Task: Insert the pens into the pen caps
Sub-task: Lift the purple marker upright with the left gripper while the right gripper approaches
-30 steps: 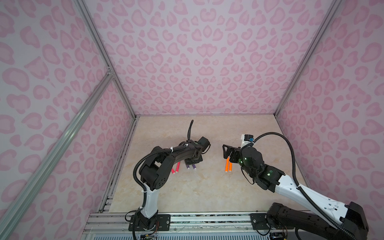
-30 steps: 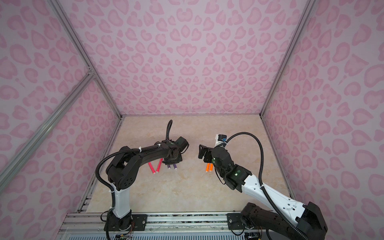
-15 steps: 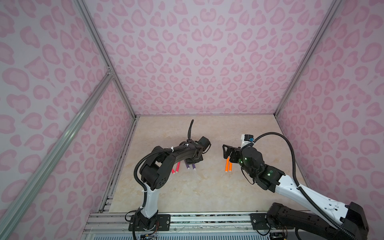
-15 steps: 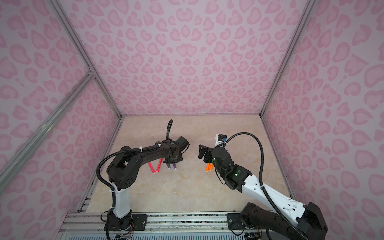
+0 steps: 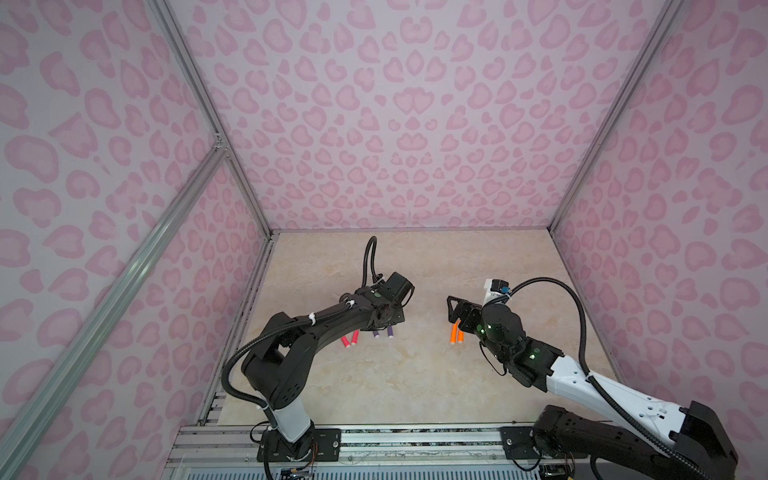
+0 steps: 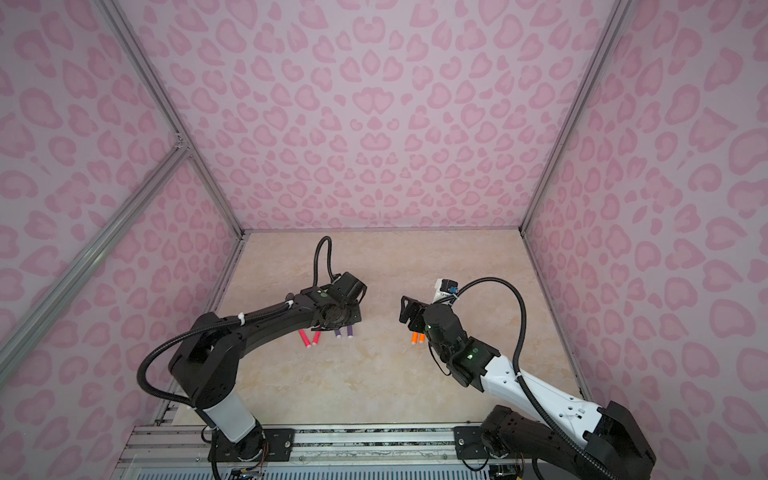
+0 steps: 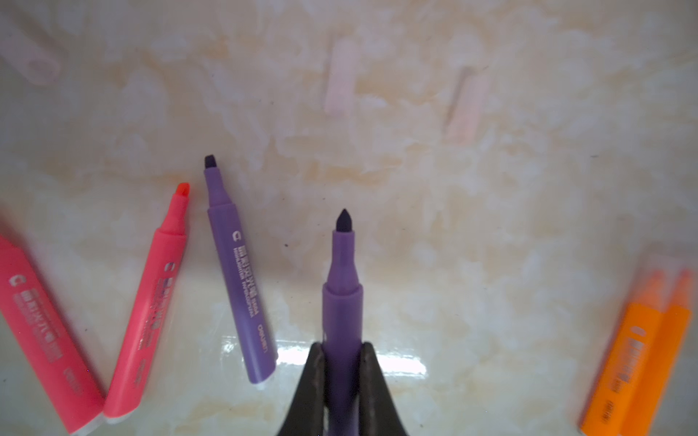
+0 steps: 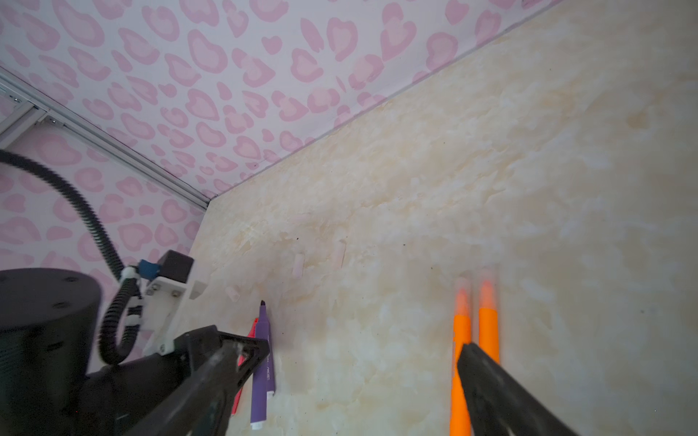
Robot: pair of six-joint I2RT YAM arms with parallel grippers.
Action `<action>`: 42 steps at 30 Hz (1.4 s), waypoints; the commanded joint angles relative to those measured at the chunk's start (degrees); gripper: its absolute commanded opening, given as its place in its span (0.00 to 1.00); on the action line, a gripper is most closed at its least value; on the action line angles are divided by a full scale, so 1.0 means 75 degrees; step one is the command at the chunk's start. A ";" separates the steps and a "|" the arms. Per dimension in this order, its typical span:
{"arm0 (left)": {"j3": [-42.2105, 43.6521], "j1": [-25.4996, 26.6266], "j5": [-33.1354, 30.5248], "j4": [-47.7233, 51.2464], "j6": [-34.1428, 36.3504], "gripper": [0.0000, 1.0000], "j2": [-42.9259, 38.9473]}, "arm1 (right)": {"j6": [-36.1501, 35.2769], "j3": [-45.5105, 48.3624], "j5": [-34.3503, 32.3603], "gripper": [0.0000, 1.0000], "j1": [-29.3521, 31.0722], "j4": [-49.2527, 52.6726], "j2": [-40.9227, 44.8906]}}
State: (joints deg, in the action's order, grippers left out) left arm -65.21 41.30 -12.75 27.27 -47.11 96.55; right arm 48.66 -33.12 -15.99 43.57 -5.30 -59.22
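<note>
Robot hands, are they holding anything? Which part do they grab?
The left gripper pinches one purple pen by its barrel, behind the tapered tip. The right gripper stands open by the orange pens, holding nothing.

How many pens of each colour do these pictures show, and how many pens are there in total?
pink-red pens: 2
purple pens: 2, one of them held in the left gripper
orange pens: 2
Total: 6
</note>
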 commanded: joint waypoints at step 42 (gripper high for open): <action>0.2092 0.1759 0.1541 -0.5422 0.3736 0.04 -0.1929 | 0.0414 -0.0415 0.1130 0.29 0.0332 -0.1055 -0.1039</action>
State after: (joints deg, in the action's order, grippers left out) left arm -47.86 54.48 -1.54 -13.13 -18.87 81.47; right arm 51.88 -35.90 -7.25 46.02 -12.64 -66.65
